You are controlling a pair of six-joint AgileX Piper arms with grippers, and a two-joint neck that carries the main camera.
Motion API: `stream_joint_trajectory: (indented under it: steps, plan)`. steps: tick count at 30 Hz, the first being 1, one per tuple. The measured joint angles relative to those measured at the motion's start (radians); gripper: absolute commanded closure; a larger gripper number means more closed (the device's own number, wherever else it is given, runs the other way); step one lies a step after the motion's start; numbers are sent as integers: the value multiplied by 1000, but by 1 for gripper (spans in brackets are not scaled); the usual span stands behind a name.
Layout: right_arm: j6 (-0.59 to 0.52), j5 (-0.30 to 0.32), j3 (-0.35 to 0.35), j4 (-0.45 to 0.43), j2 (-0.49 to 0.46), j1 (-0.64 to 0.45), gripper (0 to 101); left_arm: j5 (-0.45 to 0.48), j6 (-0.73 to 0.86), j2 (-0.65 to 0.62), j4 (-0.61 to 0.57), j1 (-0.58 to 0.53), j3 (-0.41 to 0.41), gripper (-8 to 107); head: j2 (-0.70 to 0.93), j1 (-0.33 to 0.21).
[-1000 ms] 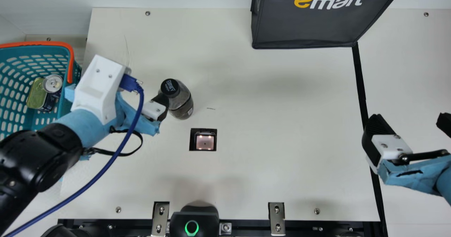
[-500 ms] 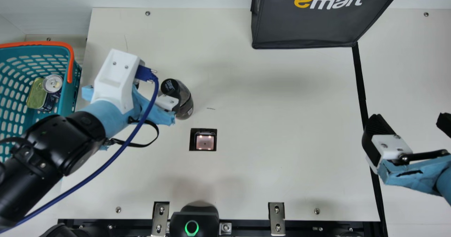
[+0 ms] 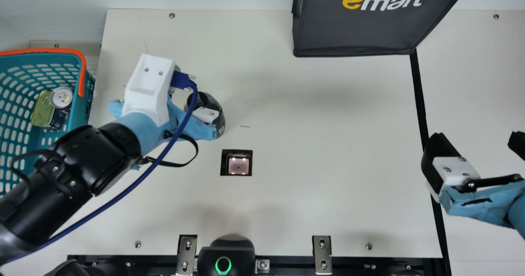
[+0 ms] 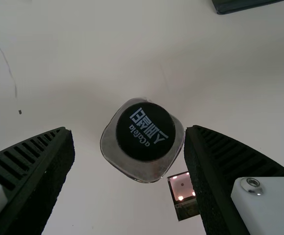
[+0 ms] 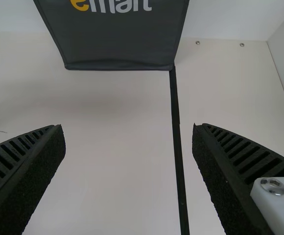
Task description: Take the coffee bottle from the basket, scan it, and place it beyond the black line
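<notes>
The coffee bottle [image 3: 214, 102] stands on the table [image 3: 320, 165] between the spread fingers of the left gripper [image 3: 186, 97], near the scanner [image 3: 238, 165] and the basket [image 3: 84, 108] holding cans [image 3: 61, 97], while the right gripper [image 3: 478, 138], also spread, overhangs the black line [image 3: 418, 93], whose far end meets the dark bag [image 3: 352, 34].

Coffee bottle [image 4: 145, 132], black-capped, clear-walled with rounded corners, upright on the cream table [image 3: 320, 144], near the scanner [image 3: 238, 166]

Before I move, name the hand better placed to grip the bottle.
Left, I'd say: the left hand is open close by the bottle, while the right hand hangs far off, near the black line.
</notes>
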Motion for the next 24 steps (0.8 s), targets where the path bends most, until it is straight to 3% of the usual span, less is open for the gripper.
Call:
stream_joint_trajectory:
  steps: [24]
  plan:
    - [0, 1, 0, 0, 0, 0, 10, -14, -53, 109, 44, 2, -51, 9, 0, 0]
